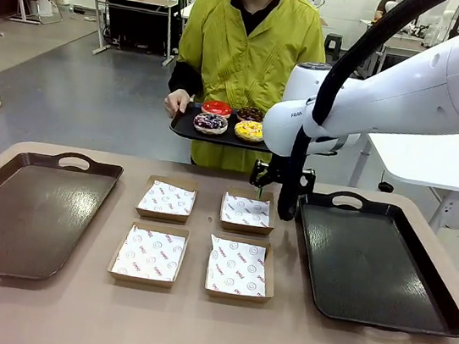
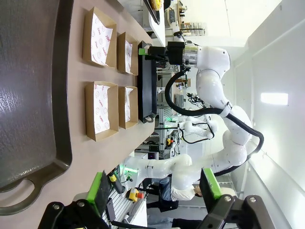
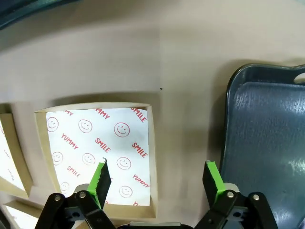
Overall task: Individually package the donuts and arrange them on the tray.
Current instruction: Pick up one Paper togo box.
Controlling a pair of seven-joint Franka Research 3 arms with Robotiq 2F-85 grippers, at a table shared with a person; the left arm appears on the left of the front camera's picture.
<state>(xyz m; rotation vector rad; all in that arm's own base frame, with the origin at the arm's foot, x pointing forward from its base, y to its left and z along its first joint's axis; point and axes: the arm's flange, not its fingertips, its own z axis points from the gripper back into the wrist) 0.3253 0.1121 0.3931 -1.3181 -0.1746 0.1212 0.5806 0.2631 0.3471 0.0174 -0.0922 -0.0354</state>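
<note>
Front view. Tan table (image 1: 190, 329), grey floor, other workbenches far back. On the table sit a left tray (image 1: 27, 212) at 9 o'clock and a right tray (image 1: 370, 269) at 3 o'clock, both dark with nothing on them. Between them are four cardboard boxes (image 1: 166, 199) in a two-by-two block, each lined with printed paper. At 12 o'clock a person (image 1: 246, 55) in a yellow-green jacket holds a black serving tray (image 1: 186, 127) off the table. It carries the glossy red donut (image 1: 216, 108), chocolate donut (image 1: 250, 113), dark drizzled donut (image 1: 210, 122) and yellow donut (image 1: 249, 129), packed close together. My right claw (image 1: 279, 183) hangs above the far right box, beside the right tray's far corner.

Left wrist view. Left claw (image 2: 155, 188) at 6 o'clock, spread wide, with nothing between the green pads (image 2: 100, 191). The left tray's handle lies at 8 o'clock, the boxes toward 11.

Right wrist view. Right claw (image 3: 157, 179) gapes wide and grips nothing. A lined box reading SMILE and YUMMY sits under its left pad at 8 o'clock, the right tray at 3.
</note>
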